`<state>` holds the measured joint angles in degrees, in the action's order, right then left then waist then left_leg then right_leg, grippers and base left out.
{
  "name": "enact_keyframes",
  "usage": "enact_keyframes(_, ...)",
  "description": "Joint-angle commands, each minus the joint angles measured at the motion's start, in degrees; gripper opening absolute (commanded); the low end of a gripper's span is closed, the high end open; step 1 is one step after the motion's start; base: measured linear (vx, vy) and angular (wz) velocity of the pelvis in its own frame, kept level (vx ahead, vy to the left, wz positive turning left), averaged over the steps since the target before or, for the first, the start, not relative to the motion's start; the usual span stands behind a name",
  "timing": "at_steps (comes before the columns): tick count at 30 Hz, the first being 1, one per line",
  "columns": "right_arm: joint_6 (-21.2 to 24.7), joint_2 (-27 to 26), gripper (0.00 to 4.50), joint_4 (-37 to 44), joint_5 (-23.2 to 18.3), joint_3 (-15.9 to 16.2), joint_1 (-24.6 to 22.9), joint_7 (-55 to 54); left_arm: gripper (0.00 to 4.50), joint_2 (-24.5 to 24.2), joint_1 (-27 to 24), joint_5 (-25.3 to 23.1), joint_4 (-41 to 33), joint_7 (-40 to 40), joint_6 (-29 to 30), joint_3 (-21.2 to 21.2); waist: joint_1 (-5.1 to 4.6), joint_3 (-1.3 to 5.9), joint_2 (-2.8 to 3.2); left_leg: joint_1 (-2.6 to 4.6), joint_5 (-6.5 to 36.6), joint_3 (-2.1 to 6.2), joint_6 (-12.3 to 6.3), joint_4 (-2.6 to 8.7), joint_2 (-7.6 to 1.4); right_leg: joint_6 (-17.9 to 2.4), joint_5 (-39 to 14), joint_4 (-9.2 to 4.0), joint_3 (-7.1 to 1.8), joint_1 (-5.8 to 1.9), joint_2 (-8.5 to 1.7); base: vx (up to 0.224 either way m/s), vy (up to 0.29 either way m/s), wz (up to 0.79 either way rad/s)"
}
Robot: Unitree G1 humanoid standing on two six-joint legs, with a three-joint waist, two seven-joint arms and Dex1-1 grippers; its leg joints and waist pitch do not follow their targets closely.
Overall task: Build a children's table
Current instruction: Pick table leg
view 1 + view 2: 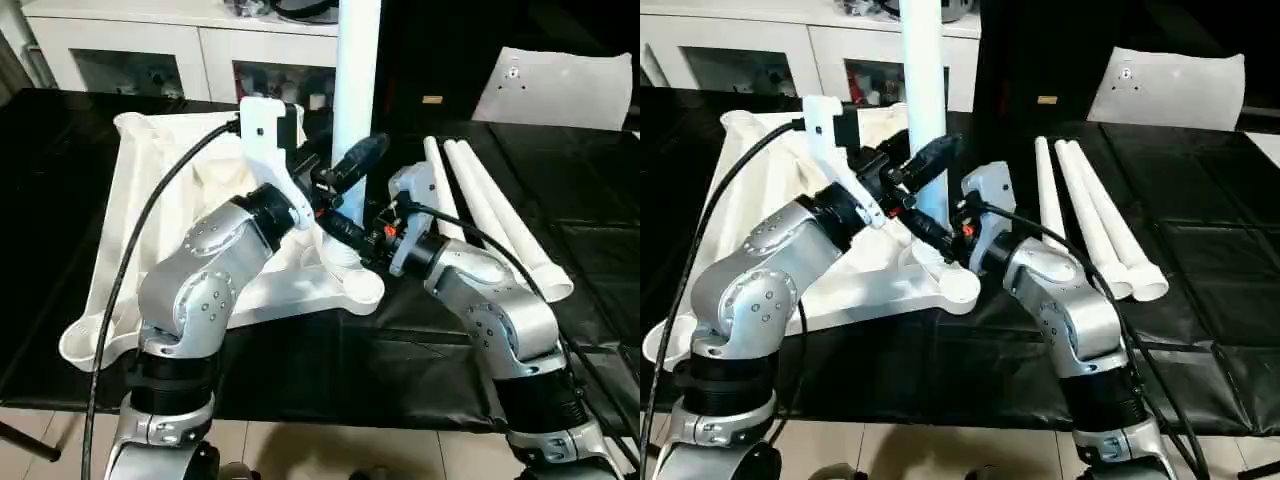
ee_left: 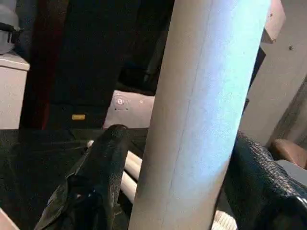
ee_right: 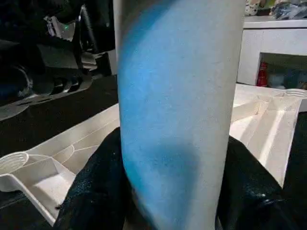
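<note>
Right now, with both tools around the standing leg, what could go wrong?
1. The upright leg stands in the table top's near corner socket; if it is not fully seated, letting go may let it tip over.
2. The left tool and the right tool are around the same leg, so uneven pushing could lever the socket or shift the table top toward the spare legs.

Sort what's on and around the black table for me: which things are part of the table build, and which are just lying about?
Part of the build:
- table top, underside up
- upright leg in its corner socket, held by right gripper, with left gripper open around it
- three spare legs lying to the right

Lying about:
- flat white panel at the back
- white cabinets behind
</note>
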<state>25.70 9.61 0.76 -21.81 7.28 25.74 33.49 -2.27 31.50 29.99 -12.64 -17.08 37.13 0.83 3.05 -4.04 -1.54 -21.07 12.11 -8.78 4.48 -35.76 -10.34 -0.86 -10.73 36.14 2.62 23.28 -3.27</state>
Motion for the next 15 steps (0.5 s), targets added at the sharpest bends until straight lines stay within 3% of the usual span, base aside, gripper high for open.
enact_keyframes(1, -1.0, 0.0, 1.95, -0.2, 0.6, -1.1, 0.6, -0.2, 2.71, 0.3, -0.4, -0.3, -0.4, 0.7, -0.3, 0.4, -0.13, 4.31, -0.41, -0.24, 4.1, -0.07, -0.80, 3.99, -1.78, -7.6, -13.1, -4.63, -2.53, -3.49, -3.61, 0.000, 0.000, 0.00)
enact_keyframes(15, -1.9, 0.1, 1.95, -1.2, 0.9, -1.1, 1.1, -0.1, 2.71, -1.2, -0.3, -3.0, 0.6, -0.2, -1.7, 1.9, -0.23, 4.29, -0.22, -0.16, 4.6, 0.01, -0.84, 4.06, -1.82, -7.7, -13.0, -4.71, -2.51, -3.42, -3.58, 0.000, 0.000, 0.00)
